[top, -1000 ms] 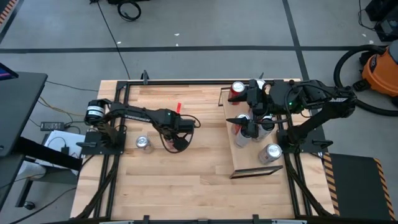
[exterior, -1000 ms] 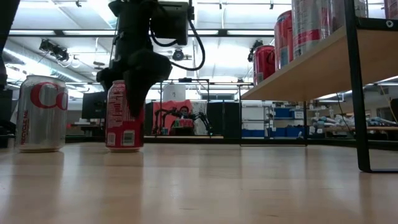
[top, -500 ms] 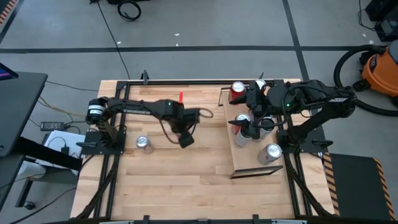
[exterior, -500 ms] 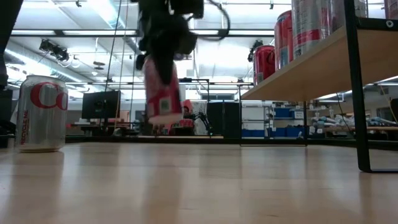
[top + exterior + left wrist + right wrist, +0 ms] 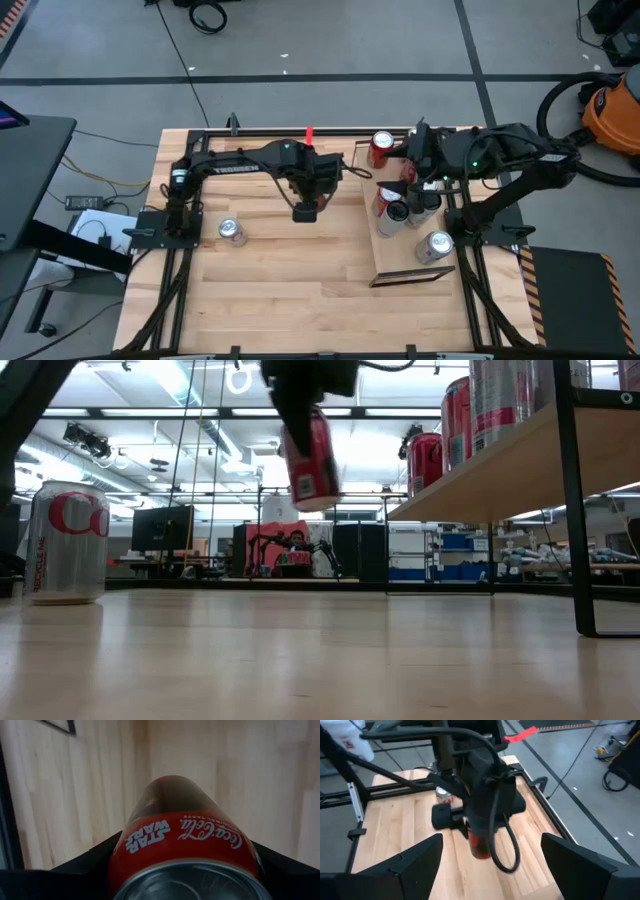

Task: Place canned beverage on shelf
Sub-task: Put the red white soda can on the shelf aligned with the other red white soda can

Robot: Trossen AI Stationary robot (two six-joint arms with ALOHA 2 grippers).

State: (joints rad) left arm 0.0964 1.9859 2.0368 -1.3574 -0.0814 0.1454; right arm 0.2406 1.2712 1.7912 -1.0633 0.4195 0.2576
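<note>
My left gripper (image 5: 305, 208) is over the middle of the table, shut on a red canned beverage (image 5: 311, 456) that hangs well above the tabletop and also shows in the left wrist view (image 5: 185, 835). The shelf (image 5: 412, 262) is a raised light-wood board at the table's right, bearing several cans (image 5: 381, 147), and in the low view it shows from below (image 5: 500, 465). My right gripper (image 5: 491, 839) hovers open above the shelf's far end (image 5: 412, 165), facing the left arm, with nothing between its fingers. My left gripper pinches the red can's round side wall (image 5: 125, 851) between its two fingers, one on either side, close to the can's top end. The fingers come from above and point steeply down. The can hangs below them, tilted and clear of the table.
A silver can (image 5: 231, 231) stands on the table near the left arm's base, seen large in the low view (image 5: 65, 542). Black metal rails (image 5: 290, 131) run along the table's edges. Bare wood lies between the left gripper and the shelf.
My left gripper has lifted the red can off the table, where it stood upright, and carried it up and toward the shelf on the right. The wrist has rolled, so the can now hangs tilted in the air.
</note>
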